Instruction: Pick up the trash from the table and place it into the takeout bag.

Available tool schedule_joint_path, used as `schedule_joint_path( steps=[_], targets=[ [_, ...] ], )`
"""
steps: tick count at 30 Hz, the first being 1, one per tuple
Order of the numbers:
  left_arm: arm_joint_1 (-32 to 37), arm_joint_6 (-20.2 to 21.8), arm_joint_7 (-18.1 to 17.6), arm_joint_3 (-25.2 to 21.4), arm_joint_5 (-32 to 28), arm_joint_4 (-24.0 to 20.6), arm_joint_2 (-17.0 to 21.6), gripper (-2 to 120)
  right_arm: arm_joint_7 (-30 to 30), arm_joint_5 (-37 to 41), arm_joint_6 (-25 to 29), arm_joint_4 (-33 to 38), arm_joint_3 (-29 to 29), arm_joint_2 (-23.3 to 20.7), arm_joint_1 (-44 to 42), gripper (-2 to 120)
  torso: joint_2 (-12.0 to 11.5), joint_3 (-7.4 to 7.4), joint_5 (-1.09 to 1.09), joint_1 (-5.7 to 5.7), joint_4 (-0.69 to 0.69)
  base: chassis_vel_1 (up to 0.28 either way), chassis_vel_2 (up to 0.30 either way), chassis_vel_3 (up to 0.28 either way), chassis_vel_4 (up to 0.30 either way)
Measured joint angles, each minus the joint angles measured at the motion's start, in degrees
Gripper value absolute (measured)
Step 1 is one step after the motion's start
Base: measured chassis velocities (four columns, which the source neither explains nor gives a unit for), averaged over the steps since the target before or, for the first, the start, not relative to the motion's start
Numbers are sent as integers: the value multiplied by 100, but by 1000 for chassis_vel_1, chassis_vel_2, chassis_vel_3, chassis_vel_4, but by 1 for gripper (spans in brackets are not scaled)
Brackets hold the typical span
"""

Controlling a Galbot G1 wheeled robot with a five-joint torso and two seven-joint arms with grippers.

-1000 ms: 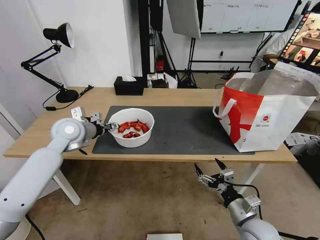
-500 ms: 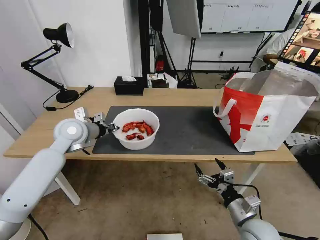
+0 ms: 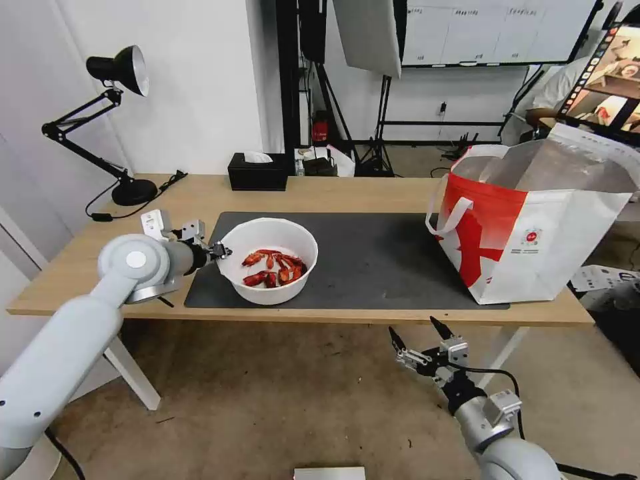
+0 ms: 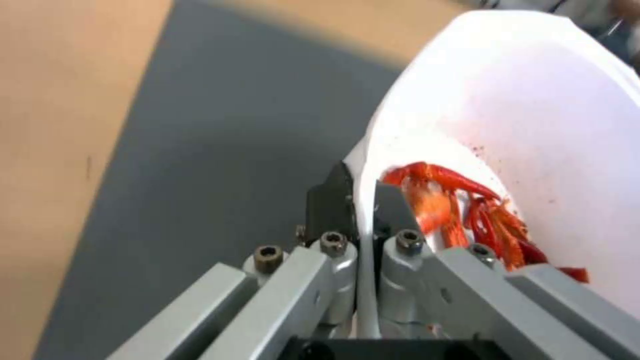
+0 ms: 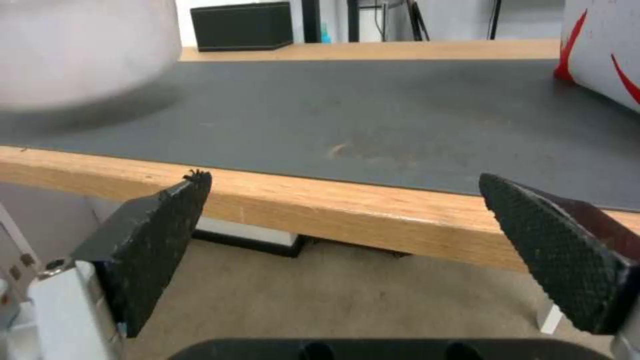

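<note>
Progress: early, bowl not yet bagged | Left gripper [image 3: 220,253]: fingers pinched on the rim of the white bowl [image 3: 268,261] of red shellfish scraps, tilted over the grey mat [image 3: 373,257], well left of the takeout bag [image 3: 533,227] | Right gripper [image 3: 417,342]: fingers spread wide, empty, below the table [image 3: 313,193] edge, nearer the bag.

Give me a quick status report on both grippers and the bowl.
Left gripper shut on rim of white round bowl of red shellfish scraps, tilted above dark grey mat. Right gripper open, parked below table edge. Path to red-and-white takeout bag clear.
</note>
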Motion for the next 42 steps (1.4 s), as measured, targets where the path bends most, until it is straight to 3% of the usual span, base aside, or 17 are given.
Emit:
schedule_joint_path(
  steps=[3, 4, 7, 8, 11, 13, 15, 16, 19, 20, 23, 24, 27, 28, 31, 42],
  targets=[
    [-504, -629, 321, 336, 504, -92, -7, 0, 0, 0, 0, 0, 0, 0, 0, 100, 0, 0, 0, -1, 1, 0, 0, 0, 0],
    [-504, -629, 321, 336, 504, -92, -7, 0, 0, 0, 0, 0, 0, 0, 0, 100, 0, 0, 0, -1, 1, 0, 0, 0, 0],
    [-1341, -1164, 470, 953, 781, 9, -275, 0, -1, 0, 0, 0, 0, 0, 0, 100, 0, 0, 0, -1, 0, 0, 0, 0, 0],
    [-1341, -1164, 470, 953, 781, 9, -275, 0, -1, 0, 0, 0, 0, 0, 0, 100, 0, 0, 0, -1, 0, 0, 0, 0, 0],
    [-2314, -1389, 444, 1757, 822, 406, -771, 0, 0, 0, 0, 0, 0, 0, 0, 100, 0, 1, 3, 0, -1, 0, 0, 0, 0],
    [-2455, -1399, 443, 1880, 818, 479, -860, 0, 0, 0, 0, 0, 0, 0, 0, 100, -1, 1, 1, 0, -1, 0, 0, 0, 0],
    [-3269, -1436, 429, 2445, 807, 1006, -1485, 0, 0, 0, 1, 0, 1, 0, 0, 100, -1, 1, 5, 0, -1, 0, 0, 0, 0],
    [-3269, -1436, 429, 2445, 807, 1006, -1485, 0, 0, 0, 1, 0, 1, 0, 0, 100, -1, 1, 5, 0, -1, 0, 0, 0, 0],
    [-3980, -1437, 426, 2827, 857, 1732, -2314, 0, -1, 0, 0, 0, 0, 0, 0, 100, -1, 0, 5, 0, -4, 0, 0, 0, 0],
    [-3980, -1437, 426, 2827, 857, 1732, -2314, 0, -1, 0, 0, 0, 0, 0, 0, 100, -1, 0, 5, 0, -4, 0, 0, 0, 0],
    [-4333, -1453, 540, 2962, 1129, 2532, -3122, 0, 0, 0, 0, -1, 0, 0, 0, 100, -1, 0, 3, 0, -2, 0, 0, 0, 0],
    [-4333, -1453, 540, 2962, 1129, 2532, -3122, 0, 0, 0, 0, -1, 0, 0, 0, 100, -1, 0, 3, 0, -2, 0, 0, 0, 0],
    [-4500, -1463, 719, 2958, 1484, 3365, -3994, 0, 0, 0, 0, -1, 0, 0, 1, 100, -1, 1, 3, 1, -2, 0, 0, 0, 0],
    [-4500, -1463, 719, 2958, 1484, 3365, -3994, 0, 0, 0, 0, -1, 0, 0, 1, 100, -1, 1, 3, 1, -2, 0, 0, 0, 0],
    [-4580, -1522, 1103, 3006, 2013, 3983, -4593, 0, 0, 0, 0, 0, 0, 0, 1, 100, -1, 0, 3, 0, -4, 0, 0, 0, 0],
    [-4630, -1726, 1585, 3368, 2463, 4184, -4681, 0, 0, 0, 0, 0, 0, 0, 0, 100, -1, 0, 1, 0, 1, 0, 0, 0, 0]
  ],
)
